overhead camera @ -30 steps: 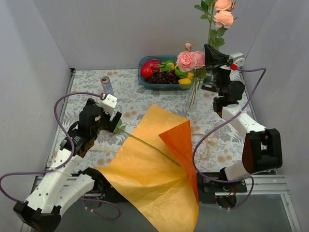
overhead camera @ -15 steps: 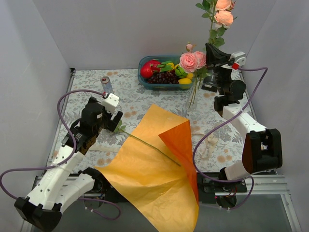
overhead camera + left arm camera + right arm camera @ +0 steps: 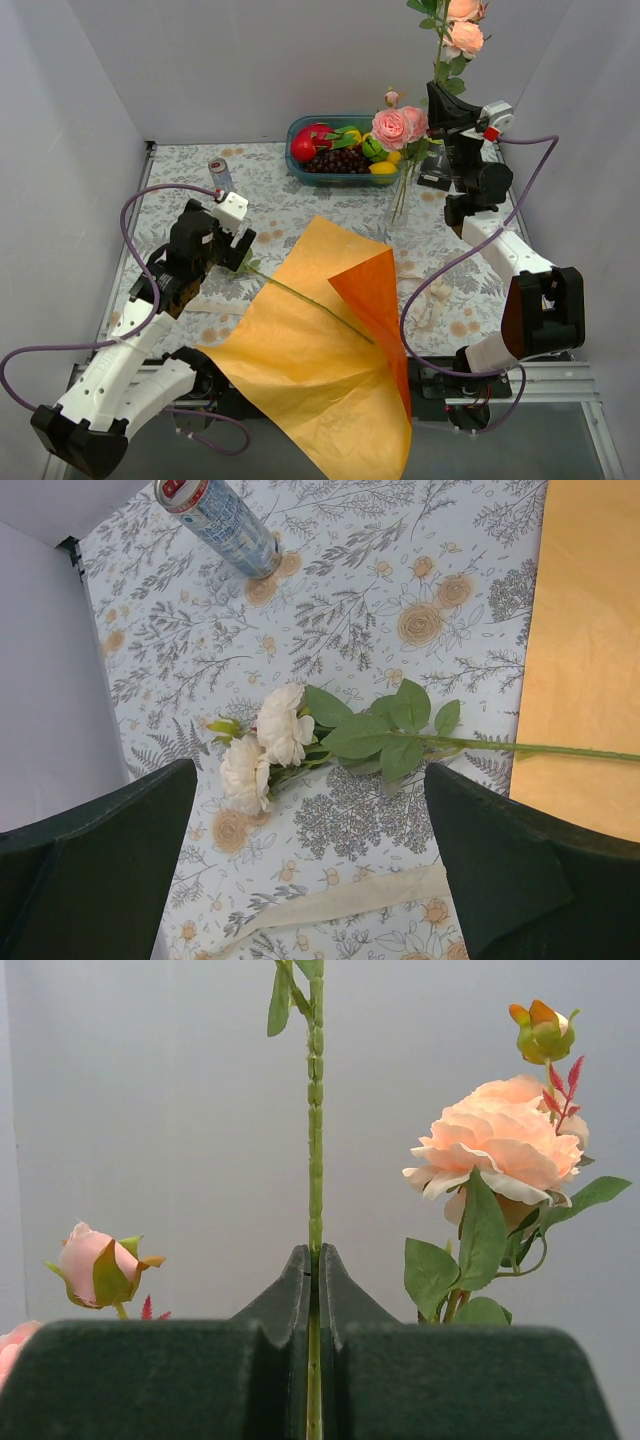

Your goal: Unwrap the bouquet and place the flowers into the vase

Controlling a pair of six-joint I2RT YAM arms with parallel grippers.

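The orange wrapping paper (image 3: 320,350) lies unfolded across the front of the table. A cream-white rose (image 3: 270,745) lies on the patterned cloth, with its long stem (image 3: 305,298) running onto the paper. My left gripper (image 3: 310,780) hovers open over this rose, one finger on each side and nothing between them. The clear glass vase (image 3: 397,215) stands at the back right and holds pink roses (image 3: 397,125). Above and just right of it, my right gripper (image 3: 315,1260) is shut on the thin green stem of a peach rose (image 3: 463,35), which is held upright.
A blue tub of fruit (image 3: 335,150) stands at the back centre and a silver can (image 3: 220,175) at the back left. A cream ribbon (image 3: 340,905) lies on the cloth under my left gripper. A dark box (image 3: 435,178) sits behind the vase. White walls close in both sides.
My right gripper has lifted the peach rose slightly higher. The left arm has stayed almost still over the white rose.
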